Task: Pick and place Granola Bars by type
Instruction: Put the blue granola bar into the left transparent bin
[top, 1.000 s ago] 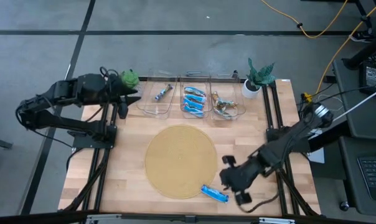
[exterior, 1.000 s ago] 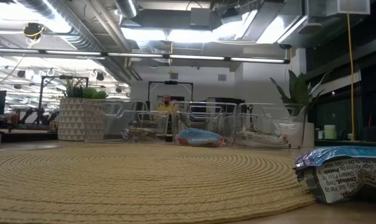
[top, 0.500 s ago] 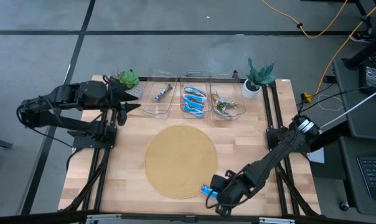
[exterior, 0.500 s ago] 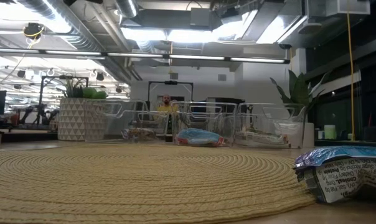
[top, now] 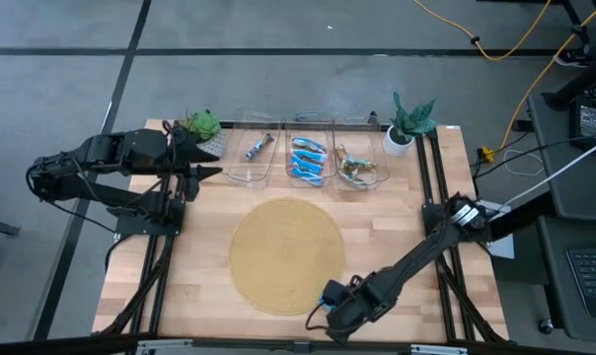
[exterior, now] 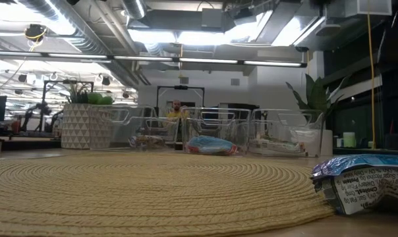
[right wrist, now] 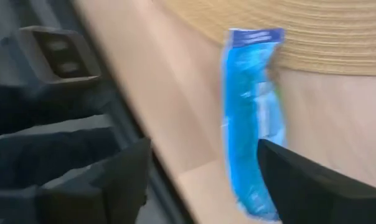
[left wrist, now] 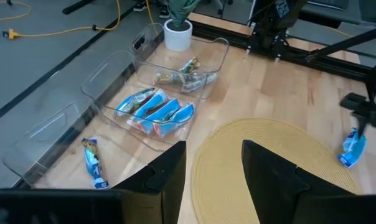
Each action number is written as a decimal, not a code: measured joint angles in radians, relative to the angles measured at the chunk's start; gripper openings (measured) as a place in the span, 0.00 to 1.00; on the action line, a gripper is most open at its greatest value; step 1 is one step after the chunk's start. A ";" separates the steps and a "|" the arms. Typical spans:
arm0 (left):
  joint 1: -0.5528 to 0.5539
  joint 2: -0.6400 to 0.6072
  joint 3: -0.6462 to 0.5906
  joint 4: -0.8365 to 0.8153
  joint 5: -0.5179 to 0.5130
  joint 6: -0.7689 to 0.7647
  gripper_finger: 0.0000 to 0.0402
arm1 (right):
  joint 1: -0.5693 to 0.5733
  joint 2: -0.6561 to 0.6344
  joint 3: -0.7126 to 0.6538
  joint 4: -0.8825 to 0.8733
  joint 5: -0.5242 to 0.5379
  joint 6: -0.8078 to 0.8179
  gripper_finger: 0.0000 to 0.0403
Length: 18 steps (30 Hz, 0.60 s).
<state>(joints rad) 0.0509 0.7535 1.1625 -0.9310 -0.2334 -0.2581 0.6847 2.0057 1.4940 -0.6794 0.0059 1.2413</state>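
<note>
Bars still to sort come down to one blue bar (right wrist: pixel 253 118) lying at the desk's (top: pixel 199 266) near edge, one end at the round mat's (top: pixel 283 251) rim and the rest on bare wood. Over the last second the right pincer (top: pixel 328 314) has swung from beside the bar, toward the near right corner, down and across until it sits right over it; in the right wrist view its fingers (right wrist: pixel 306 186) are spread, the right one over the wrapper and the left one well off to its left, not yet touching. That likely means the grasp is about to begin. Sorted bars already lie in the clear bins along the far edge: a single bar in the left bin (left wrist: pixel 57 134), a heap of blue bars in the middle bin (left wrist: pixel 194 99), green-brown ones in the right bin (top: pixel 377 177). Potted plants (top: pixel 411 123) stand at either end of the row. The left pincer (left wrist: pixel 213 177) waits spread near the far left corner, barely shifted. Only the raised mat rim might hinder the pick.
</note>
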 joint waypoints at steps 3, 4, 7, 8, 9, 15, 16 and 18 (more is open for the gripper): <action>0.000 0.001 0.000 0.000 0.012 -0.005 0.37 | -0.014 0.031 0.000 -0.014 0.000 0.014 0.79; 0.000 0.000 0.000 0.000 0.015 -0.008 0.37 | -0.018 0.041 0.000 -0.018 0.000 0.013 0.79; 0.000 0.000 0.000 0.001 0.020 -0.009 0.37 | -0.026 0.074 0.000 -0.035 0.000 0.010 0.80; 0.000 0.001 0.000 0.001 0.020 -0.010 0.37 | -0.026 0.083 0.000 -0.034 0.000 0.010 0.79; 0.000 0.000 0.000 0.001 0.020 -0.014 0.37 | -0.026 0.090 0.000 -0.035 0.000 0.010 0.78; 0.000 0.000 0.000 0.001 0.035 -0.017 0.37 | -0.026 0.113 0.004 -0.050 0.003 0.011 0.66; 0.000 0.000 0.000 0.002 0.038 -0.017 0.37 | -0.026 0.114 0.004 -0.054 0.003 0.011 0.63; 0.000 0.000 0.000 0.012 0.045 -0.017 0.37 | -0.027 0.114 0.004 -0.066 0.004 0.011 0.55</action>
<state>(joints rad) 0.0509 0.7540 1.1625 -0.9187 -0.1884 -0.2752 0.6579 2.1199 1.4979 -0.7451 0.0103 1.2522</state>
